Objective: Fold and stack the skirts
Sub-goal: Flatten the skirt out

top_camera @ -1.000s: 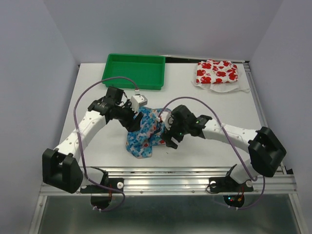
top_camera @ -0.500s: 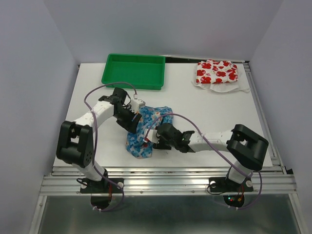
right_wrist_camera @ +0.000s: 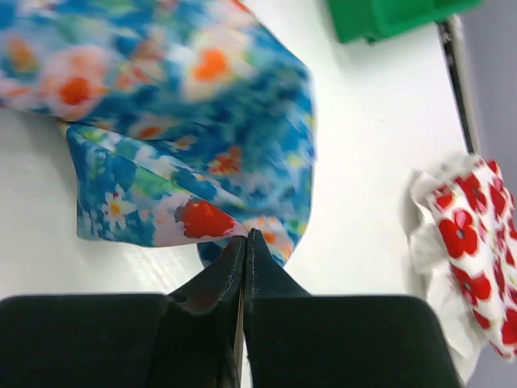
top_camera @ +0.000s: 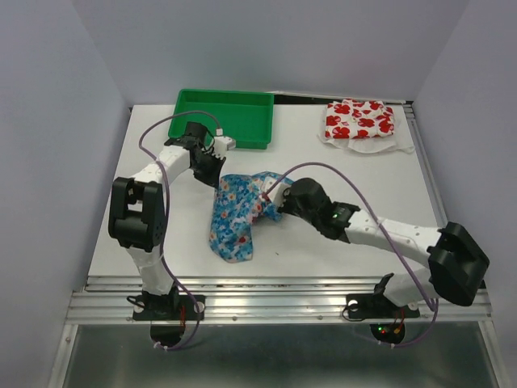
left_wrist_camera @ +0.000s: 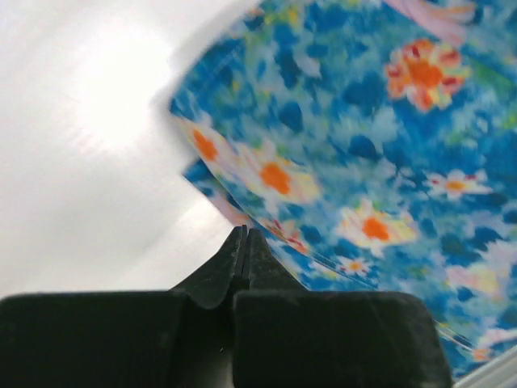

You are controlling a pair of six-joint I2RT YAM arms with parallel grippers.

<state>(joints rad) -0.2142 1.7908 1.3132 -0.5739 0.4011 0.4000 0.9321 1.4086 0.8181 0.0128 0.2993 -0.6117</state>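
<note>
The blue skirt (top_camera: 233, 217) with small white and orange flowers lies mid-table, its upper edge loose and rumpled between my two grippers. At the skirt's top left corner, the left gripper (top_camera: 219, 175) is shut, and the cloth edge (left_wrist_camera: 388, 162) meets its closed tips (left_wrist_camera: 245, 234). My right gripper (top_camera: 275, 203) is shut on the skirt's right edge, and the blue fabric (right_wrist_camera: 202, 105) ends at its pinched tips (right_wrist_camera: 246, 236). The white skirt with red flowers (top_camera: 359, 120) lies folded at the back right, also visible in the right wrist view (right_wrist_camera: 472, 242).
A green plastic tray (top_camera: 222, 117) stands at the back, just beyond the left gripper; its corner shows in the right wrist view (right_wrist_camera: 388, 16). A metal rail (top_camera: 283, 295) runs along the table's near edge. Grey walls close in both sides.
Both grippers have gone from open to shut on the blue skirt. The left one moved back toward the tray and the right one back and right, shifting the skirt's upper edge.
</note>
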